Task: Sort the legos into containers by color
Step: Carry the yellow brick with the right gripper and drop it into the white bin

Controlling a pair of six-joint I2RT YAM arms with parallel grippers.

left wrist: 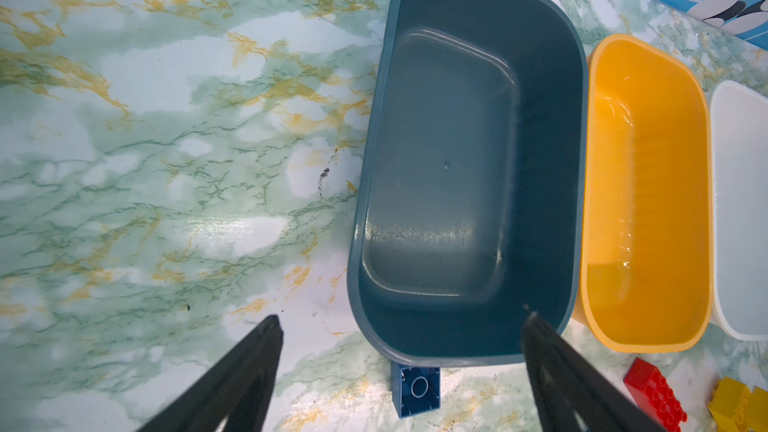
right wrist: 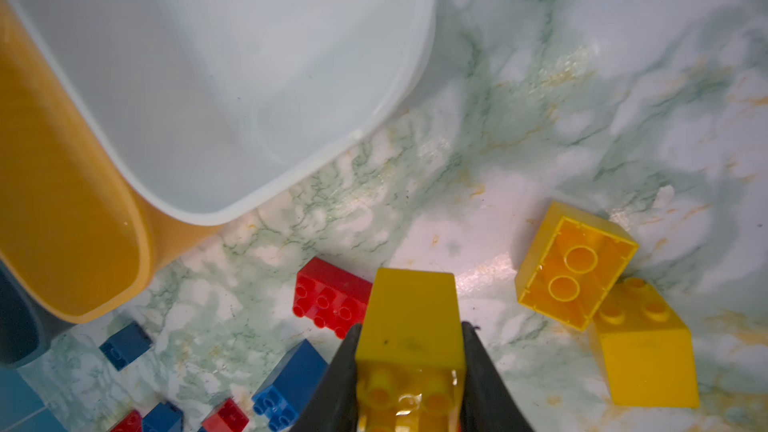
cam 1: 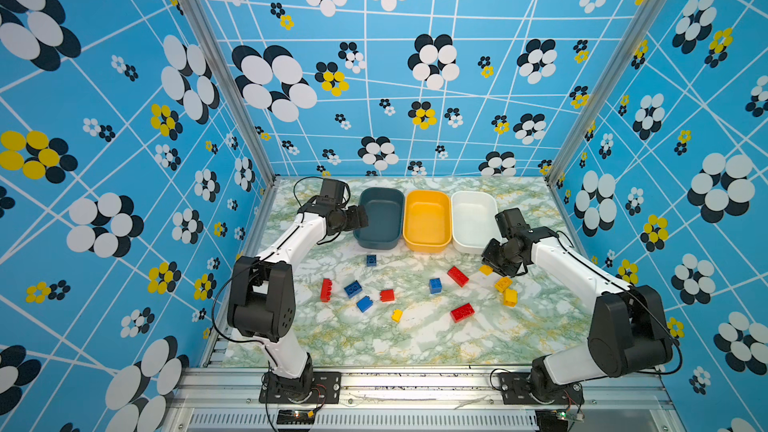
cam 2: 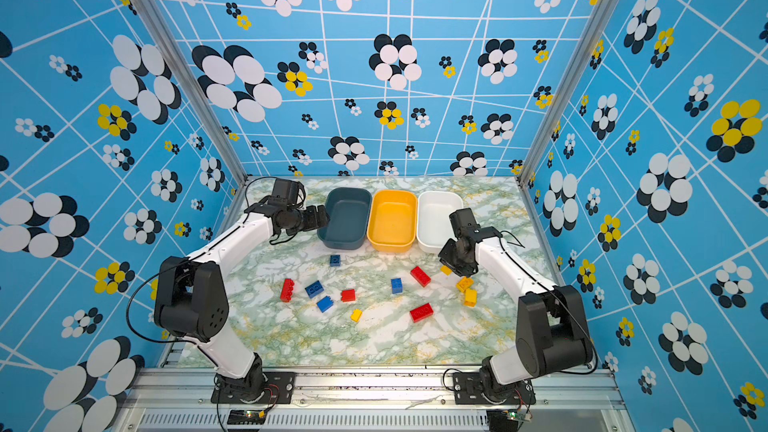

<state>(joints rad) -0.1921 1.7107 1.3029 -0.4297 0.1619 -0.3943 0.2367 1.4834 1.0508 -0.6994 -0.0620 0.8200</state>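
Blue walls (cam 1: 124,118) printed with white, black and yellow flowers enclose a green-and-gold marbled counter (cam 1: 415,338). At 10 o'clock the left claw (cam 1: 357,218) hangs spread wide, gripping nothing, by the left rim of the dark teal tub (cam 1: 376,245). A dark blue brick (cam 1: 371,259) lies at that tub's 6 o'clock. The orange-yellow tub (cam 1: 427,218) and white tub (cam 1: 473,218) complete the row at 12 o'clock. Red, blue and yellow legos (cam 1: 387,295) lie scattered mid-counter, outside the tubs. At 2 o'clock the right claw (right wrist: 411,332) is clamped on a yellow brick (right wrist: 409,313). Two more yellow bricks (right wrist: 575,268) touch at its 4 o'clock. The right arm (cam 1: 561,259) hides the white tub's near corner
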